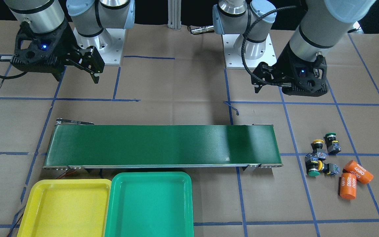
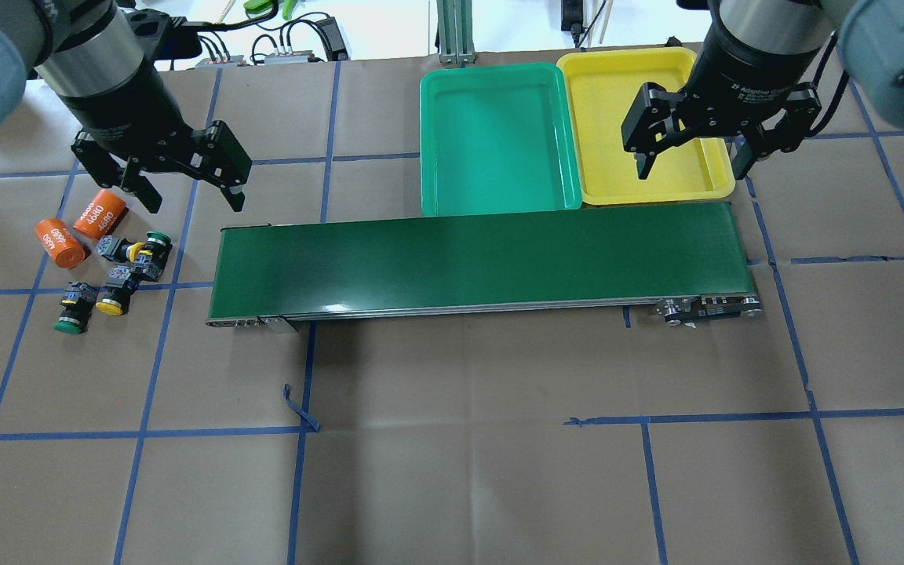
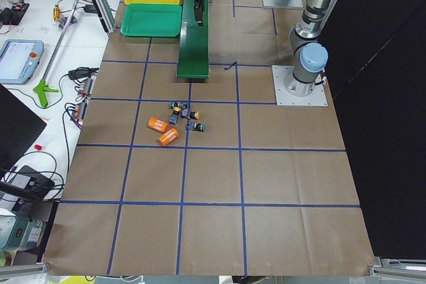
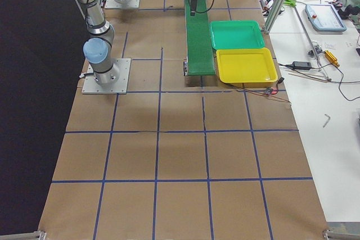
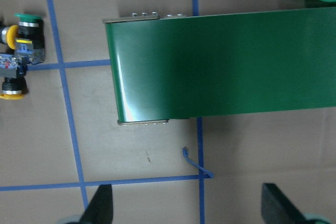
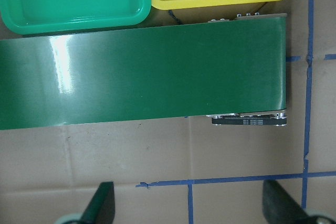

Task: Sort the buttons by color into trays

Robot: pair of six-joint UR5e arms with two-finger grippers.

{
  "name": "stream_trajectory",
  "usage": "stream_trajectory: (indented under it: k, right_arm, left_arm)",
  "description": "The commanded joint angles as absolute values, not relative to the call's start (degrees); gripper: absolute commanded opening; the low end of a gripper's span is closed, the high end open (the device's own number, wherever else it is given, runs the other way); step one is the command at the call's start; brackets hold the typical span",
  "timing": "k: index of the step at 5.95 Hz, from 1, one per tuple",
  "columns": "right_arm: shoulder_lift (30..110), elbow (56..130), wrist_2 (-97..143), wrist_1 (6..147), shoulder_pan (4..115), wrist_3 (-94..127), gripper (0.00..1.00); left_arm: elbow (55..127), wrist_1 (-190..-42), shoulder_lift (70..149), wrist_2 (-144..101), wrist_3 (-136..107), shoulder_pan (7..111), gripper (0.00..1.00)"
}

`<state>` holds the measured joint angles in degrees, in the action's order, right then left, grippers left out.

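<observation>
With both jaws open, your left gripper [image 2: 195,205] may grab two buttons [image 2: 124,276] at once; they sit bunched at its 7 o'clock.

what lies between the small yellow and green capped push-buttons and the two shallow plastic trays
The long dark-green conveyor belt; the overhead view shows it, plus bare brown paper beside the buttons.

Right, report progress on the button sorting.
Nothing sorted: the green tray and yellow tray are empty. Nothing in hand: left end effector and right end effector hang open. Left: all four buttons lie on the table beside the orange cylinders.
</observation>
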<state>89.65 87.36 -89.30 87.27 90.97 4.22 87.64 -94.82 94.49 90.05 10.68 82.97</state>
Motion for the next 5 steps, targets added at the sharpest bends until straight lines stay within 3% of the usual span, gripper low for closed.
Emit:
stream_trajectory:
  k: [1, 5]
  right_arm:
    - [89.65, 87.36, -89.3, 87.28, 90.97, 4.22, 1.0]
    - [89.65, 87.36, -89.3, 87.28, 90.97, 4.22, 1.0]
  left_arm:
    - [87.89, -92.12, 98.76, 90.26, 22.35, 75.97, 0.98]
    - [91.23, -77.75, 107.21, 90.35, 40.76, 61.28, 0.98]
